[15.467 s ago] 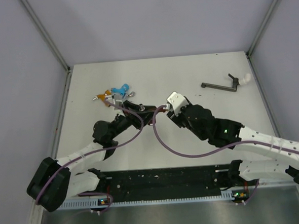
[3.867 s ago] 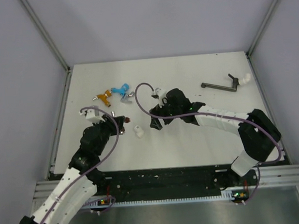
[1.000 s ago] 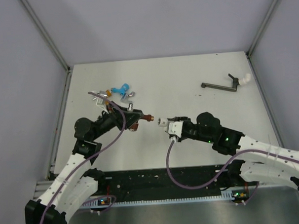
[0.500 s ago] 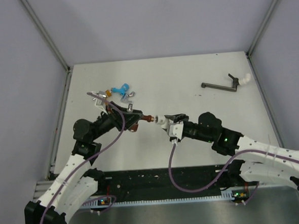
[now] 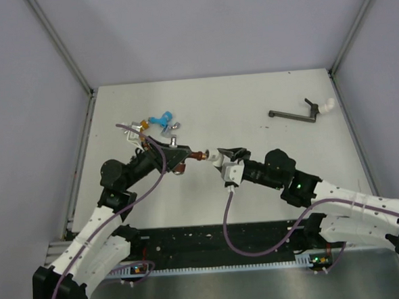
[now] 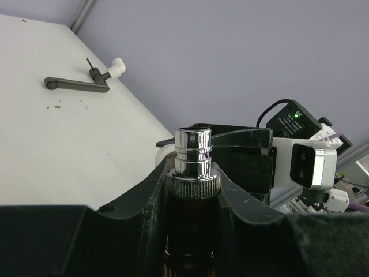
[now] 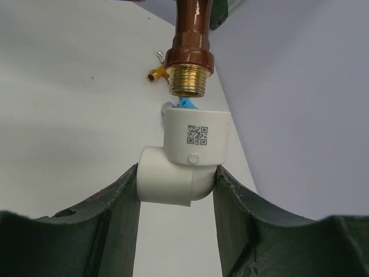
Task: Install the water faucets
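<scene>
The left arm (image 5: 98, 213) is reaching forward and rightward, elbow bent. The left gripper (image 5: 176, 162) is pointing right, and its fingers (image 6: 151, 199) are pressing on both sides of the dark red-brown faucet (image 6: 192, 164). The right arm (image 5: 345, 198) is stretching low toward the left. The right gripper (image 5: 224, 159) is facing the left one, tips nearly meeting, and its fingers (image 7: 112, 208) are clamping the white elbow fitting (image 7: 184, 164).

Left wrist view: brown faucet (image 6: 192, 151) cut off at 6 o'clock; white elbow (image 6: 164, 156) mostly hidden behind it; right wrist view: brown faucet cut off at 12 o'clock; blue faucet (image 7: 185, 104) nearly all hidden behind the elbow.
</scene>
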`<state>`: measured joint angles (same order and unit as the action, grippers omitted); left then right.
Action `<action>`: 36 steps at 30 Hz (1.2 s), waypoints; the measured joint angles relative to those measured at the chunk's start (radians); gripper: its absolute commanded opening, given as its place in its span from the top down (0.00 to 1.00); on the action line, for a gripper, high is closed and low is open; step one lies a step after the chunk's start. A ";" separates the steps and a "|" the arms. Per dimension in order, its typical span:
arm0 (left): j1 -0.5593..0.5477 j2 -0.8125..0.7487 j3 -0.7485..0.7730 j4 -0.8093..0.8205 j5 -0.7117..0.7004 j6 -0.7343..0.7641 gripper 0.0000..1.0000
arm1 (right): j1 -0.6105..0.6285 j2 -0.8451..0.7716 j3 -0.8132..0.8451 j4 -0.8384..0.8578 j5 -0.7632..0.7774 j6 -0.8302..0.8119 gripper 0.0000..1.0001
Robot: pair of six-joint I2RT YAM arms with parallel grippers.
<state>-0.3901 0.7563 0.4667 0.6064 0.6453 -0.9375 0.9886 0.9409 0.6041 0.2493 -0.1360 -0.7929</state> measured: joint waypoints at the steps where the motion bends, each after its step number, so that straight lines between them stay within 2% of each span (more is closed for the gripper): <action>1: -0.002 0.002 -0.001 0.000 -0.001 -0.004 1.00 | 0.000 0.003 0.000 0.008 0.001 -0.001 1.00; 36: -0.028 0.024 -0.016 -0.019 -0.104 -0.077 1.00 | 0.019 0.028 -0.003 0.048 0.014 -0.028 1.00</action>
<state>-0.4183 0.7807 0.4503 0.5877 0.5411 -1.0142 1.0073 0.9688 0.6010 0.2974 -0.1223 -0.8207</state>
